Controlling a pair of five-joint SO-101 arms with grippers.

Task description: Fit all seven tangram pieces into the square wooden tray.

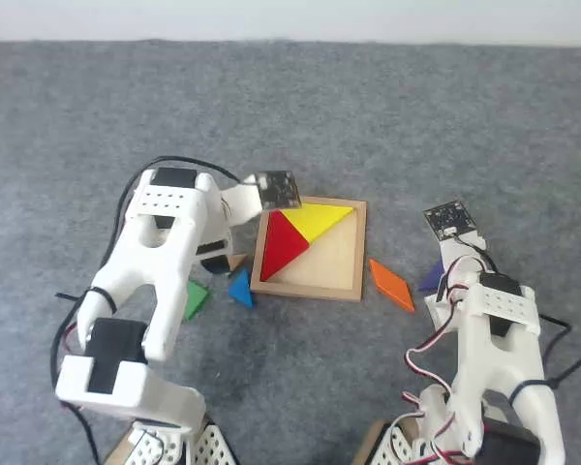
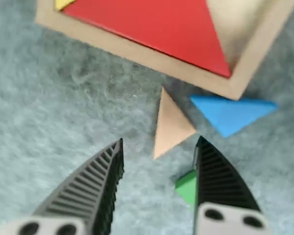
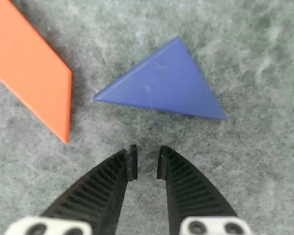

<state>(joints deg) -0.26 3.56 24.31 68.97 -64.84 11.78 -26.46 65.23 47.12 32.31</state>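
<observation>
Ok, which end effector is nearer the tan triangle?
Left. The left end effector sits at the tan triangle; right end effector is past the tray, by the dark blue triangle.

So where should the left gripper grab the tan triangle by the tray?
Probably from straight above, since the tan triangle lies flat on the carpet. Pinch its long edge against the opposite corner, minding the blue triangle close beside that corner.

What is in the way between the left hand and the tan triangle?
Nothing that I can see. The left hand is open, and the tan triangle lies right in front of its fingertips on the grey carpet. A green piece lies by one finger and a blue triangle farther aside, neither in between.
</observation>
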